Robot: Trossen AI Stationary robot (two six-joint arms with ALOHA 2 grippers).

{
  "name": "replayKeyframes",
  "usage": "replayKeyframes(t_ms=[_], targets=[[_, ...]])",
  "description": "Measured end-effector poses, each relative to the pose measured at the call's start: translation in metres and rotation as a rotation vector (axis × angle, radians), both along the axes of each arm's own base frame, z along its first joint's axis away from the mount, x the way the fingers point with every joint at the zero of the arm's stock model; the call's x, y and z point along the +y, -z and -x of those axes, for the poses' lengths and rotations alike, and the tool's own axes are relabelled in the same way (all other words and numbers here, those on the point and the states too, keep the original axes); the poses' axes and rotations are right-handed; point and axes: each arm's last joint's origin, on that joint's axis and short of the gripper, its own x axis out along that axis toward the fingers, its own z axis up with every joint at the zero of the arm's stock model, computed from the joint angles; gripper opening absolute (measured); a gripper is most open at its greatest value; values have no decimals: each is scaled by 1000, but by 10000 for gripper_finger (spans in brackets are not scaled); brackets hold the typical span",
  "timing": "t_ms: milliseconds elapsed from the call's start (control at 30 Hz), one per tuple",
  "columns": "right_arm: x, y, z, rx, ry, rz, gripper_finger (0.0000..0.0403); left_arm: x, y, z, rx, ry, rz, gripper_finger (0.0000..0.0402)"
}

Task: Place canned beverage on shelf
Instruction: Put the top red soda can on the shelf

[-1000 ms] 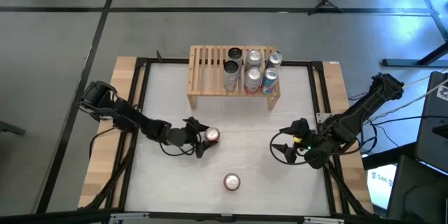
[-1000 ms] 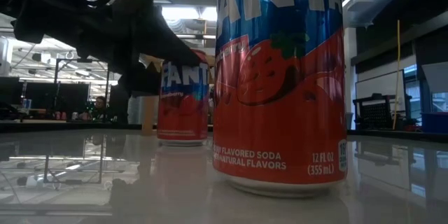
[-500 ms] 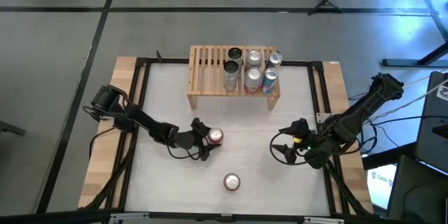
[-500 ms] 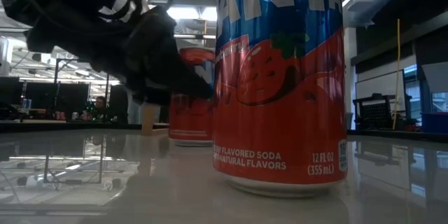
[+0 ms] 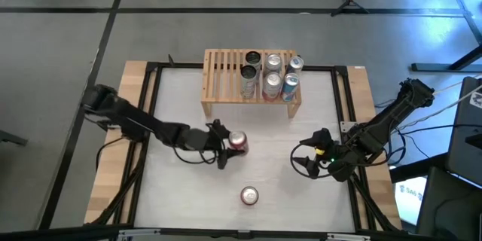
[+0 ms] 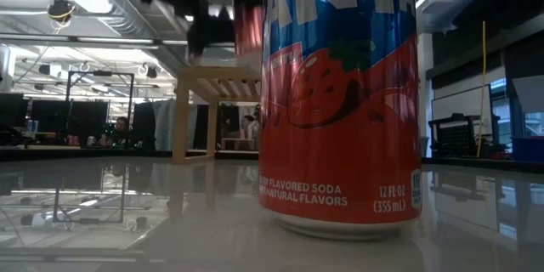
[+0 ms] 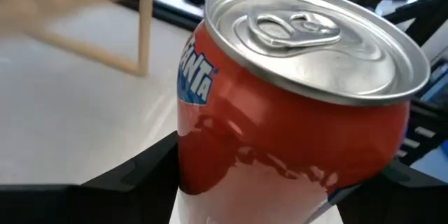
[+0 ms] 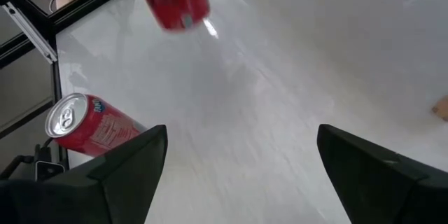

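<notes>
Left jaws [image 5: 226, 144] were clamped on a red can [image 5: 238, 141], one finger [image 7: 129, 175] on each side of it, can lifted clear of the desk [image 5: 181, 105] and tilted in the left wrist view. It hung mid-desk, in front of the shelf [image 5: 222, 83] and apart from it. Right jaws [image 5: 301, 163] were spread wide and empty, fingers [image 8: 119, 164] apart, high over the desk's right side. A second red can [image 5: 249, 195] stood upright near the front edge, filling the low view [image 6: 340, 102]. The shelf sat at the desk's back edge with six cans [image 5: 273, 75] bunched on its right half, left half bare slats.
</notes>
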Motion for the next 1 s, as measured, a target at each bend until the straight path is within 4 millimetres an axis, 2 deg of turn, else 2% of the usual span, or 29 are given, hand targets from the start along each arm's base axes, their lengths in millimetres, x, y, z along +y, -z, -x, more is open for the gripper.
replayKeyframes(t_ms=[200, 300, 500, 833, 1000], targets=[[0, 0, 0, -2, -8, 22, 360, 23, -69, 18, 62, 15, -67, 278], [0, 0, 0, -6, -3, 27, 360, 41, -94, 27, 102, 31, -62, 278], [-1, -1, -1, -32, 25, 53, 360, 81, -131, 38, 167, 11, -159, 278], [-1, -3, -2, -71, 57, 30, 360, 154, -136, 52, 184, 27, -169, 277], [-1, -4, -2, -90, 88, 22, 360, 188, -127, 54, 217, 10, -200, 277]])
